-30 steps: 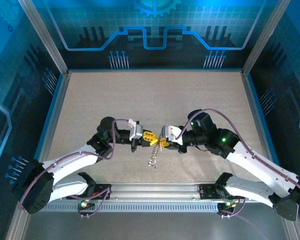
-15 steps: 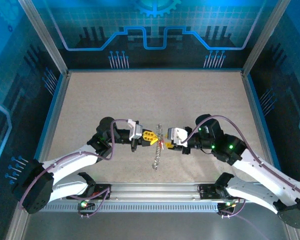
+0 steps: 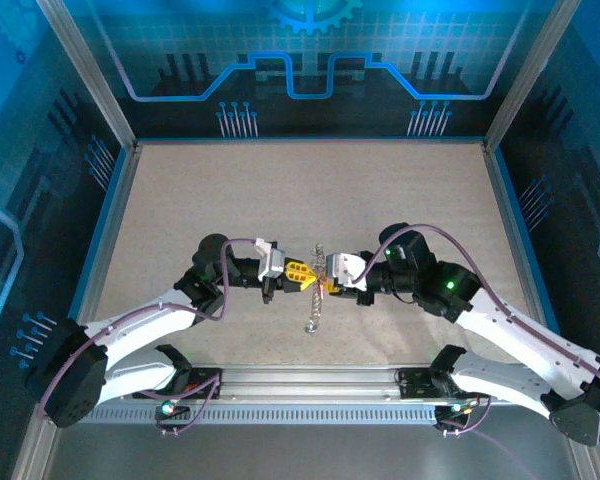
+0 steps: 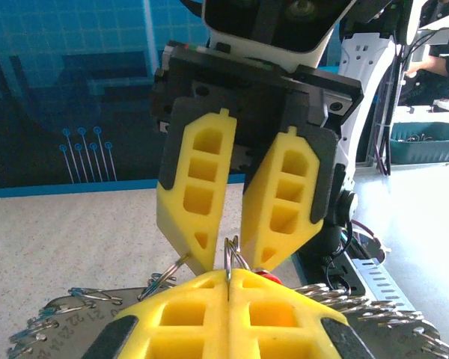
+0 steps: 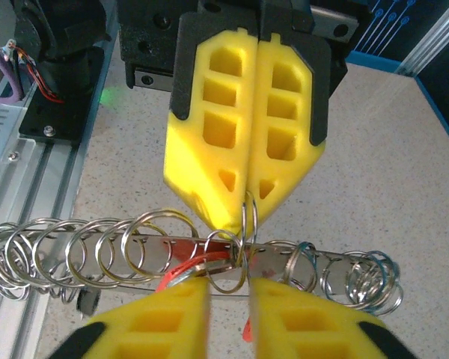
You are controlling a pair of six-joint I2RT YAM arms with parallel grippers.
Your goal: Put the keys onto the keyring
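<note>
My left gripper (image 3: 305,277) (image 4: 230,275) is shut on the top edge of a thin silver keyring (image 5: 247,218) (image 4: 233,254), held above the table. That ring hangs linked to a flat metal strip (image 5: 157,253) strung with several silver rings, which looks like a chain (image 3: 313,312) from above. A small key with a red head (image 5: 185,269) (image 4: 269,277) sits at the ring's lower edge. My right gripper (image 3: 327,285) (image 5: 230,288) faces the left one, open, its yellow fingertips (image 4: 202,247) on either side of the ring and key without closing on them.
The two grippers meet nose to nose over the front middle of the speckled table (image 3: 310,190). The aluminium base rail (image 3: 310,385) lies just below them. Blue walls and frame posts (image 3: 500,130) enclose the table.
The right gripper backed off to the right, then came back in against the ring, with its jaws parted. The string of rings now reaches above the grippers too. The left gripper stayed shut.
</note>
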